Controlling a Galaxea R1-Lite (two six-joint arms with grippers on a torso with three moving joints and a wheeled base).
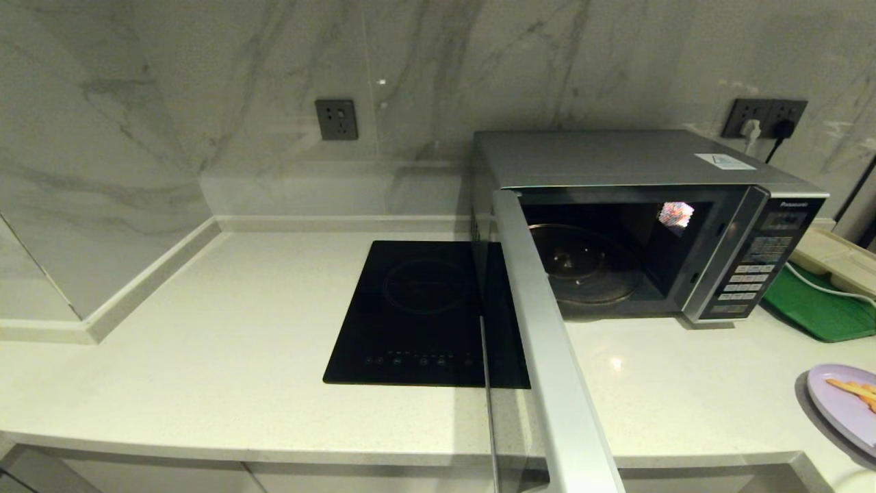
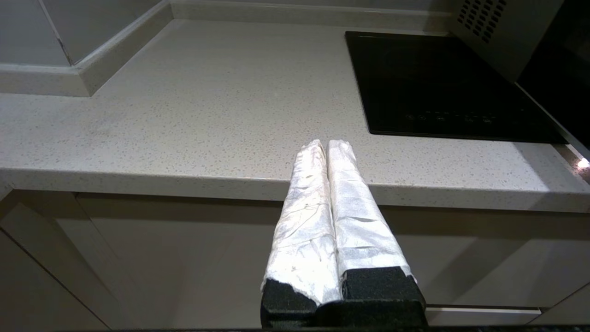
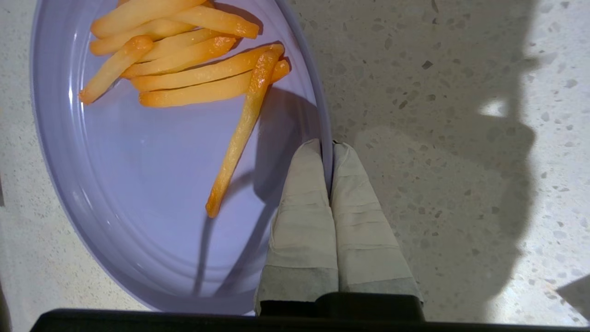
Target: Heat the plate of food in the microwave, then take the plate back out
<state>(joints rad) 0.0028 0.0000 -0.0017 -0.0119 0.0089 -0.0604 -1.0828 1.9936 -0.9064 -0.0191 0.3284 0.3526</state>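
The pale lavender plate of food (image 3: 138,184) carries several orange-yellow fries (image 3: 184,60). My right gripper (image 3: 328,146) is shut on its rim, one finger inside the plate and one outside. In the head view the plate (image 1: 845,404) shows at the far right edge of the counter, and the gripper itself is out of that view. The silver microwave (image 1: 616,164) stands at the back right with its door (image 1: 547,342) swung wide open toward me. Its glass turntable (image 1: 588,263) is bare. My left gripper (image 2: 326,144) is shut on nothing, held above counter height near the counter's front edge.
A flat black induction hob (image 1: 417,315) is set into the counter left of the microwave, partly behind the open door. A green tray (image 1: 821,308) lies to the right of the oven. Marble walls close off the back and left.
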